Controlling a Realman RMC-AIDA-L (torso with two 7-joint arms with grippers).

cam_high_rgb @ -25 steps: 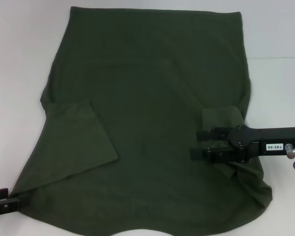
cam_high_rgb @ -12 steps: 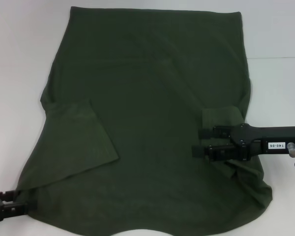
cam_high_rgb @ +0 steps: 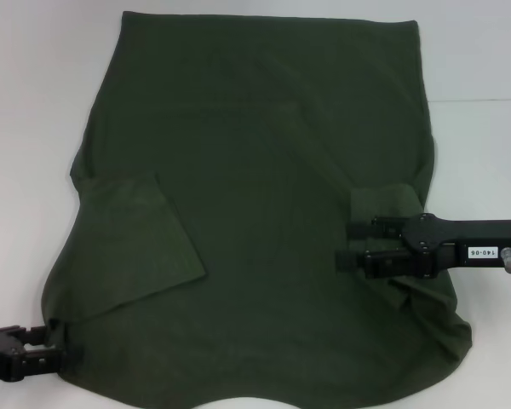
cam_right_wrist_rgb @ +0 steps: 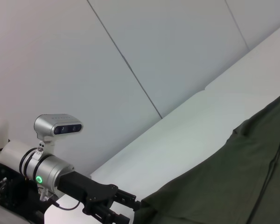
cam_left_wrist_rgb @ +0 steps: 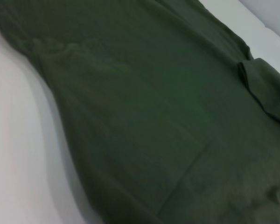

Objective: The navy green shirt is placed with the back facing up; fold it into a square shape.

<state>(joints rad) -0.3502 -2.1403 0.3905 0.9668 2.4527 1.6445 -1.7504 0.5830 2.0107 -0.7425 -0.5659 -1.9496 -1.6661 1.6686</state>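
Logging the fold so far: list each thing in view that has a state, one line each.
shirt: spread flat on the table, plain side up, both sleeves folded inward, not yet square.
left gripper: at the shirt's near left corner, fingers at the fabric edge.
right gripper: open, over the folded right sleeve.
table: white, carrying the shirt.

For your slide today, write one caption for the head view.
Olive shirt back-up on white table; left gripper at near-left shoulder, right gripper over right sleeve.
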